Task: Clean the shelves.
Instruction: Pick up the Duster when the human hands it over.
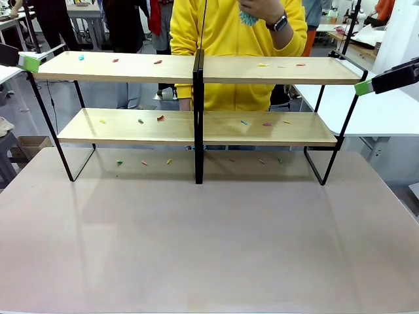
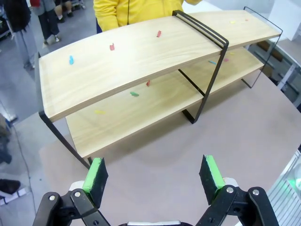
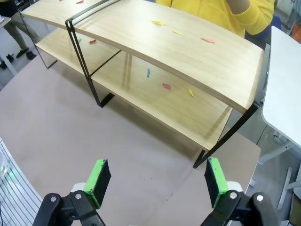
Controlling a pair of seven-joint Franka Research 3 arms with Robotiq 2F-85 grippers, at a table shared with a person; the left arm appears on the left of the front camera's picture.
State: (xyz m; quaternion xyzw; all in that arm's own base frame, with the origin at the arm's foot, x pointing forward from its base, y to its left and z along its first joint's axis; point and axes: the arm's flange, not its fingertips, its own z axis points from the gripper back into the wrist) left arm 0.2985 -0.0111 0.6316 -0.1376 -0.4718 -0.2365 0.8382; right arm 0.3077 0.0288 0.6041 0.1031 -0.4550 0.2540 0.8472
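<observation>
The shelves point(image 1: 131, 67) are a wide two-tier rack of light-wood boards in a thin black frame with a central post, standing across the far half of the table. Small coloured scraps lie scattered on both boards and on the table under the rack. My left gripper point(image 2: 153, 176) hangs open above the table, short of the rack's left end point(image 2: 61, 94); its green pad point(image 1: 29, 63) peeks in at the left edge. My right gripper point(image 3: 154, 181) is open too, off the rack's right end point(image 3: 235, 94), its pad point(image 1: 363, 87) at the right edge. Both hold nothing.
A person in a yellow top point(image 1: 229, 39) stands behind the rack, one hand raised holding something teal point(image 1: 247, 17). A white table point(image 1: 386, 111) adjoins at the right. The brown tabletop point(image 1: 209, 242) stretches in front of the rack.
</observation>
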